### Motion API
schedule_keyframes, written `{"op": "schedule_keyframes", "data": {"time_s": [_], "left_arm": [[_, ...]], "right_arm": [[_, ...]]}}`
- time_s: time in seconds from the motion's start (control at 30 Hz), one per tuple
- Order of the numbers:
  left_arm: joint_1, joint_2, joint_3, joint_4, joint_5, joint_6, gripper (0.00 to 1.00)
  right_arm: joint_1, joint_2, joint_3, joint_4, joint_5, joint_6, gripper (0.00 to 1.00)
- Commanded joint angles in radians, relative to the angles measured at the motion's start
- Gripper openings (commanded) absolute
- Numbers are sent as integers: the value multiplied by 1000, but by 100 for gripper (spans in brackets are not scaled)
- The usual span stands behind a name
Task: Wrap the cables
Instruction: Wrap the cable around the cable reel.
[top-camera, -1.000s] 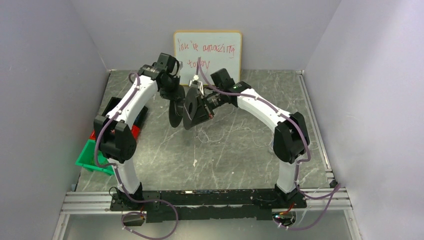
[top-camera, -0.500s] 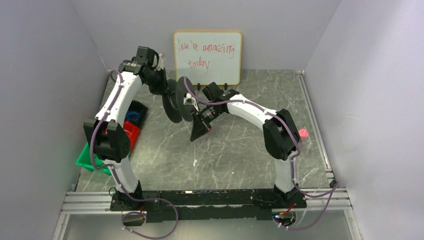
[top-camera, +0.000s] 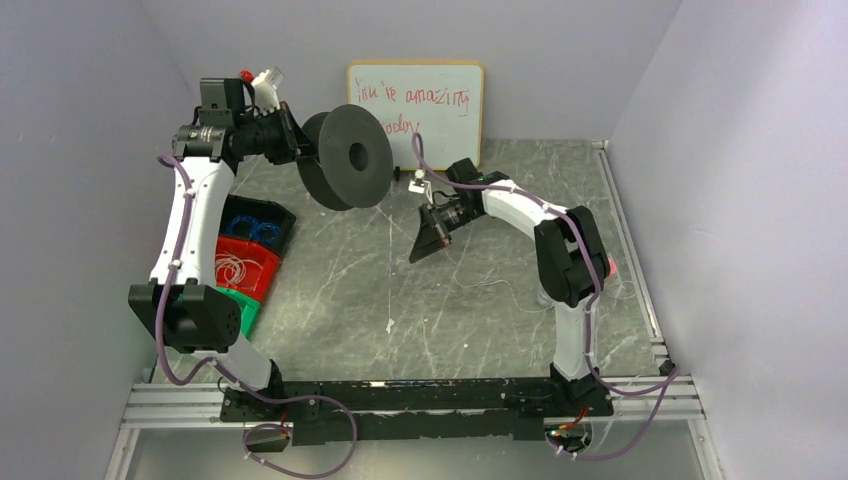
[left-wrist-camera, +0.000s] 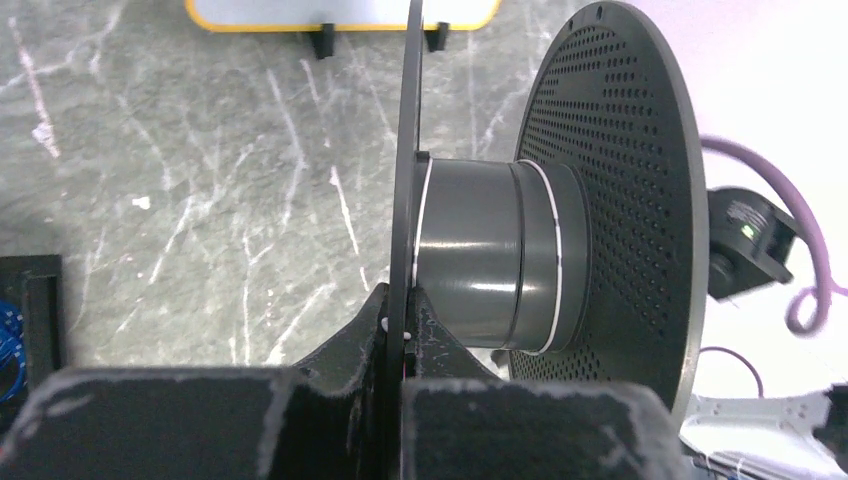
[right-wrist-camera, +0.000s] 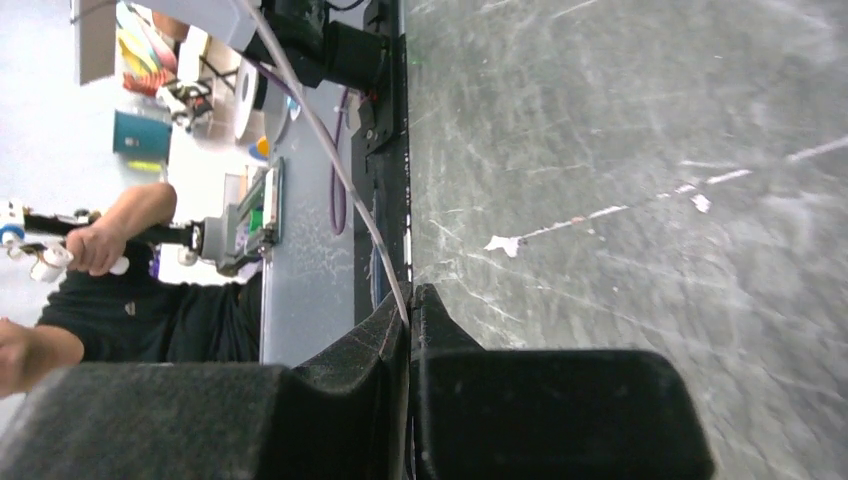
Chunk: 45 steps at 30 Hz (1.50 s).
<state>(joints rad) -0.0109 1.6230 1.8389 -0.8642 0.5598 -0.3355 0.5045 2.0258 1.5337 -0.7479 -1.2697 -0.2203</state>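
Observation:
My left gripper (top-camera: 300, 148) is raised high at the back left and is shut on the near flange (left-wrist-camera: 408, 150) of the black spool (top-camera: 347, 157). The flange is pinched edge-on between my fingers (left-wrist-camera: 403, 300). The grey hub (left-wrist-camera: 480, 265) and the perforated far flange (left-wrist-camera: 620, 200) lie to the right. My right gripper (top-camera: 425, 240) hangs low over the table centre, apart from the spool. It is shut (right-wrist-camera: 410, 300) on a thin whitish cable (right-wrist-camera: 330, 160) that runs up and away from the jaws. Faint loose strands lie on the table (top-camera: 497, 284).
A whiteboard (top-camera: 415, 115) leans on the back wall behind the spool. Black (top-camera: 255, 225), red (top-camera: 245, 268) and green (top-camera: 240, 312) bins sit along the left wall under my left arm. A small pink object (top-camera: 607, 266) lies by the right arm.
My left arm has swung up and back to the left with the spool, turning its face toward the camera. My right gripper has drawn away from the spool, to the right.

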Motion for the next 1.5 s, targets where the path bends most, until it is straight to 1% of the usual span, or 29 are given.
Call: {"op": "schedule_keyframes", "data": {"time_s": [0.0,0.1,0.17,0.37,0.47,0.6,0.63,0.77,0.83,0.97,1.13,1.4,1.47], "left_arm": [[5,-63,8,82,175,-3,2],[7,-77,15,68,197,22,2],[6,-83,28,44,218,54,2],[6,-98,29,-57,256,174,2],[6,-109,5,-99,265,240,2],[-20,-114,-28,-152,220,321,2],[-29,-117,-40,-155,201,373,2],[-87,-127,-69,-178,149,442,2],[-129,-124,-72,-195,135,469,2],[-252,-107,-77,-227,-6,521,2],[-336,-95,-101,-184,-224,509,2],[-452,-57,-142,-110,-543,501,2],[-473,-47,-149,-94,-573,496,3]], "right_arm": [[-48,17,-5,14,-61,-14,7],[-80,38,9,-18,-61,-45,5],[-105,43,12,-13,-35,-30,4],[-218,17,-50,194,74,189,1],[-295,18,-52,221,107,251,2],[-373,18,-21,213,126,286,2],[-386,13,-13,212,139,297,2],[-416,10,27,190,188,320,1],[-419,21,62,159,202,305,2],[-419,53,170,45,179,254,2],[-419,52,281,-103,114,169,4],[-389,-15,342,-207,-10,113,6],[-366,-30,344,-210,-42,113,6]]}}
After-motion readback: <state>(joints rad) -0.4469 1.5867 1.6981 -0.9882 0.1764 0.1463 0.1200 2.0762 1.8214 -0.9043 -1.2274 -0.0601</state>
